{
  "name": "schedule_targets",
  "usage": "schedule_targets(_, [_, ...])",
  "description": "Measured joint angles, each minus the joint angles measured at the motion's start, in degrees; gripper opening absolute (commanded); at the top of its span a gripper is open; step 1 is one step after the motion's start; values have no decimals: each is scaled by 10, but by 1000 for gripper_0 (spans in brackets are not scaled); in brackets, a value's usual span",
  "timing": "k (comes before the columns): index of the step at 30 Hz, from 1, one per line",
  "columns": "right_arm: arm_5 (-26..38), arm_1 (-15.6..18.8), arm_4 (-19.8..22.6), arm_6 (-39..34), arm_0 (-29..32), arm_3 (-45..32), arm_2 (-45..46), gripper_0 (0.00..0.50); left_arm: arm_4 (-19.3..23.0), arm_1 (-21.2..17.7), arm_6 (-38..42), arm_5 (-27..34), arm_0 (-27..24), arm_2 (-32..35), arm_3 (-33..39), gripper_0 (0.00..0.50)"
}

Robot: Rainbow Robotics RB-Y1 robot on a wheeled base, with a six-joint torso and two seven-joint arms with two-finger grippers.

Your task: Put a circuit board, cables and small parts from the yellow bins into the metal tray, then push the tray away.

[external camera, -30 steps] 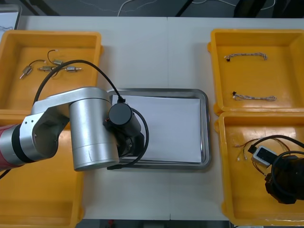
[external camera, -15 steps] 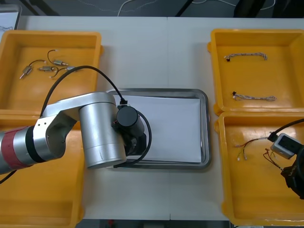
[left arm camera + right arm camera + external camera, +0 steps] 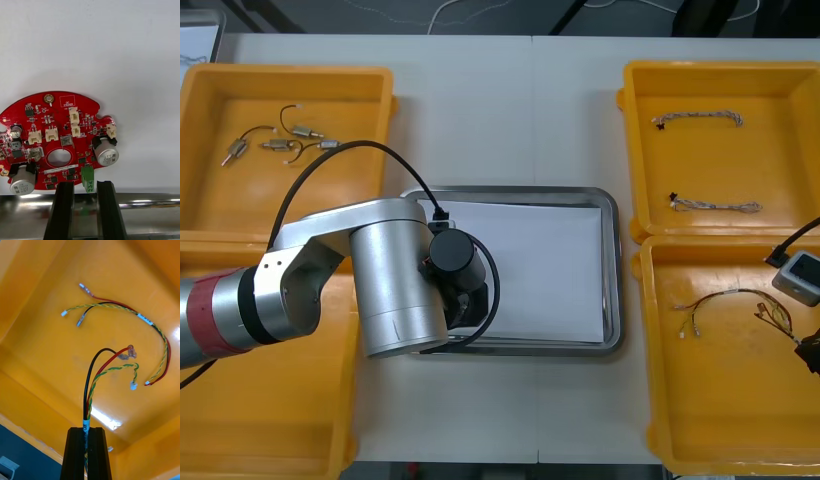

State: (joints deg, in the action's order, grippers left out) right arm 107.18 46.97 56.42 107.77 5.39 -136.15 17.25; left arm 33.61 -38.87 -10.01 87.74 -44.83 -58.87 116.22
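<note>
Plainly, we saw the left gripper (image 3: pixel 85 183) over the near left corner of the tray (image 3: pixel 612 270). Its fingers were opening, with the green plug (image 3: pixel 87 179) at the edge of the circuit board (image 3: pixel 60 123) loose between them. The board faced up over the tray's white inside, just past the shiny rim nearest the fingers. We could not tell whether it touched the white surface.

The right gripper (image 3: pixel 85 429) hung over the near right bin (image 3: pixel 740 430), at the outer side of the table. Its fingers were closed tight on a cable (image 3: pixel 92 390), a bundle of black, red and twisted yellow strands that rose from between them and fanned out at the loose ends. A second cable (image 3: pixel 150 320) of the same colours lay curved on the floor of that bin, beyond the held one and apart from it.

In the far right bin (image 3: pixel 720 160) we saw two twisted cables (image 3: pixel 697 118), one beyond the other and well apart. The far left bin (image 3: pixel 290 200) held a few small metal parts (image 3: pixel 302 131) on thin black leads, gathered near its far wall.
</note>
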Motion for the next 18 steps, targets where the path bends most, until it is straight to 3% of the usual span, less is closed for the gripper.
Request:
schedule_targets(2, [15,0,2,-15,-17,-1,0,0,-2,0,0,0,0,0,0,407])
schedule_targets(5, [24,0,6,-15,-40,-1,0,0,-5,0,0,0,0,0,0,472])
schedule_targets(12, [24,0,19,-18,-77,-2,0,0,-7,0,0,0,-2,5,2,500])
schedule_targets(18, [24,0,31,-29,-100,-3,-2,0,18,0,0,28,-2,60,16,500])
